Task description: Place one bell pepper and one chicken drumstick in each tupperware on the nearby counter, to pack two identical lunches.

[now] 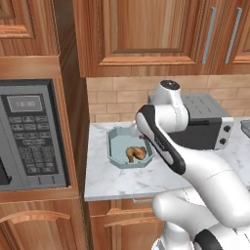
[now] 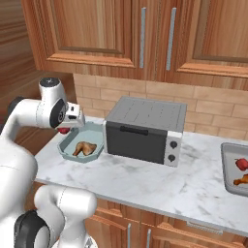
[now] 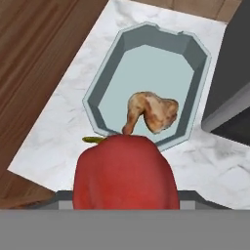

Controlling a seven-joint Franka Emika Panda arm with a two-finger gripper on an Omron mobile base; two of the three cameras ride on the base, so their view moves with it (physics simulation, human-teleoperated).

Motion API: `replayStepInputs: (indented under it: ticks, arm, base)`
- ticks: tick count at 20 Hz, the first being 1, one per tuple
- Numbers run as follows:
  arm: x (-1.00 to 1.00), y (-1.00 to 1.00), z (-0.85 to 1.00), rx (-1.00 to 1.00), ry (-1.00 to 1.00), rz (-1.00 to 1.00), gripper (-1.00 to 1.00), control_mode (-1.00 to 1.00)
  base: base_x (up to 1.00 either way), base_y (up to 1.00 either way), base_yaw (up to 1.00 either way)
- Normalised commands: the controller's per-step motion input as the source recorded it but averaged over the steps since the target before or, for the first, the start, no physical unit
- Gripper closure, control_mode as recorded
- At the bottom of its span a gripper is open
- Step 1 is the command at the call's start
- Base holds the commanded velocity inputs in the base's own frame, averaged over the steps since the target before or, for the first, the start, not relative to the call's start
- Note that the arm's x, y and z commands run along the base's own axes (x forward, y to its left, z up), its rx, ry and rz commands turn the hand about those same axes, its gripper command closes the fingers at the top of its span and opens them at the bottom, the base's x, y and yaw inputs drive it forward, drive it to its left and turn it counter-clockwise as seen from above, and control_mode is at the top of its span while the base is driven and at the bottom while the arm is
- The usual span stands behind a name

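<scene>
1. Chicken drumstick [image 3: 151, 112] lies flat in the teal octagonal tupperware [image 3: 110, 63] on the bench [image 1: 127, 178] — its long axis crosswise, bone toward the bell pepper [image 3: 124, 172].
2. Tool [image 2: 68, 127] — partly open, clamped on that pepper above the tupperware.

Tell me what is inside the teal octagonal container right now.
One chicken drumstick lies on the floor of the teal container. The red bell pepper in the gripper hangs above its near rim, covering a bit of that edge.
</scene>
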Motion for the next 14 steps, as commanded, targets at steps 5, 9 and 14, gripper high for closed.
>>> replayStepInputs:
  ticks: [5, 9, 14]
  arm:
    - [0.38, 0.08, -0.51, -0.03, 0.0, 0.0, 1.0, -1.0]
    - [0.3, 0.0, -0.3, 0.0, 0.0, 0.0, 1.0, -1.0]
    - [0.37, 0.0, -0.16, 0.0, 0.0, 0.0, 1.0, -1.0]
  base:
    - [0.0, 0.0, 0.0]
    - [0.0, 0.0, 0.0]
    - [0.0, 0.0, 0.0]
